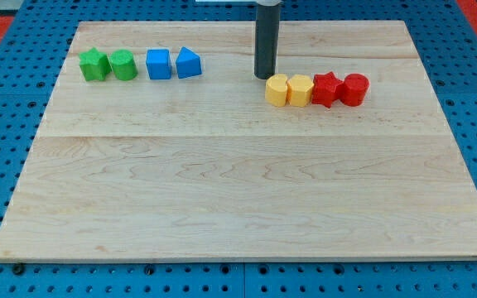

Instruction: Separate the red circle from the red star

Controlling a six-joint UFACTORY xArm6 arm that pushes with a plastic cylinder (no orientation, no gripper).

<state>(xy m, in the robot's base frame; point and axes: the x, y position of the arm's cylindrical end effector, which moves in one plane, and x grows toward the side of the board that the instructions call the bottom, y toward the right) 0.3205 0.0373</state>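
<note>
Pale wooden worktop on a blue pegboard, seen from above and slightly in front. Red circle toward the view's upper right, at the right end of a short row of four blocks. Red star pressed against its left side, the two touching. Next to the left, a yellow block of unclear, roughly hexagonal shape, touching the star, then a yellow rounded block closing the row on the left. Dark upright rod coming down from the view's top edge, my tip resting just beside the upper left of the leftmost yellow block, well apart from both red blocks. No pincer on this arm, so nothing to report as apart, together or clamped. Far off toward the view's upper left, a second row: green star, green rounded block, blue cube-like block, blue wedge-like block.
</note>
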